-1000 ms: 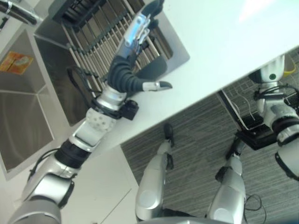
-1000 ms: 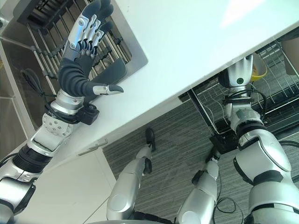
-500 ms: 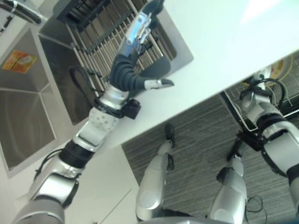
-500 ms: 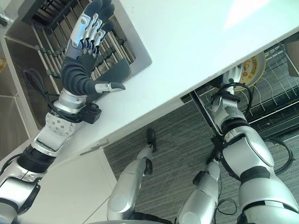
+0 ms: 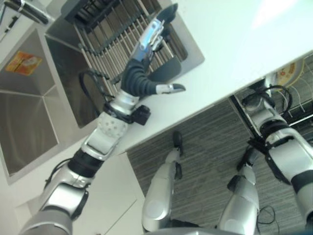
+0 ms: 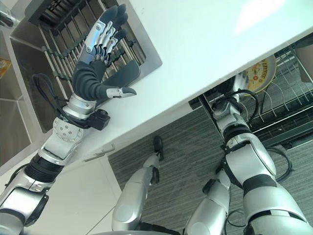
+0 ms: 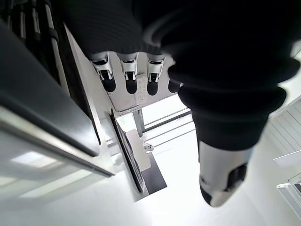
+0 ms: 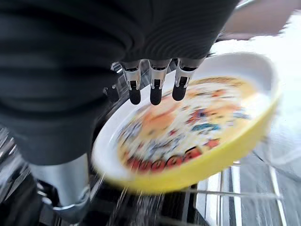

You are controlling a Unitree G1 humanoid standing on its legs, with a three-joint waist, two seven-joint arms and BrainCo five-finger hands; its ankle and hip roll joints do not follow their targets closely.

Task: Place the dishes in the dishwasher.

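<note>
A yellow-rimmed plate with a colourful cartoon print (image 6: 262, 72) sits below the white counter (image 5: 244, 44), over the dishwasher's wire rack (image 6: 288, 100). My right hand (image 8: 155, 89) is open beside it and has let go of it. The same plate (image 8: 197, 127) is blurred in the right wrist view. My left hand (image 6: 100, 41) is raised above the counter with straight fingers (image 7: 129, 75), open and holding nothing.
Behind the left hand a metal drying rack (image 5: 107, 44) with a dark tray (image 5: 164, 71) sits in the sink. A second steel basin (image 5: 29, 112) and a faucet (image 5: 24, 10) lie further left. The counter's edge overhangs the dishwasher rack.
The right hand has let go of the plate and moved off it to the left, so more of its printed face shows over the rack. The left hand stays raised and has barely shifted.
</note>
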